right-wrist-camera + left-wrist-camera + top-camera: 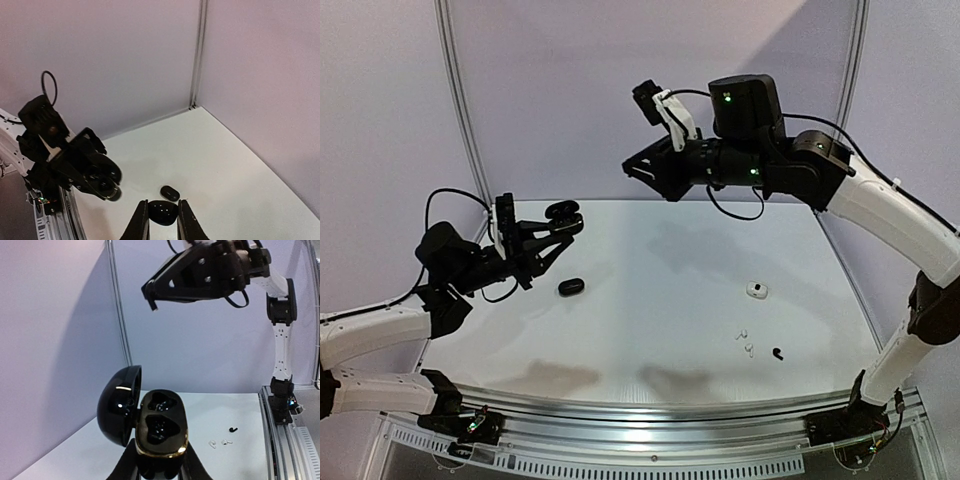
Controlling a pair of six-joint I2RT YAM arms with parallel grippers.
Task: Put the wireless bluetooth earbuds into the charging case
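My left gripper (560, 222) is shut on an open black charging case (162, 425) and holds it above the table's left side. The case's lid (119, 412) is swung to the back. Its two wells are dark with small glints, and I cannot tell if anything sits in them. My right gripper (163, 205) hangs high over the table's back middle, shut on a glossy black earbud (163, 215). It also shows in the left wrist view as the right gripper (150, 295), above and beyond the case. Two white earbuds (745, 342) and a black earbud (778, 354) lie at the front right.
A closed black case (570, 287) lies on the table (660, 250) below my left gripper. A small white case (756, 290) sits at the right. Walls and a vertical rail (455, 100) close the back and sides.
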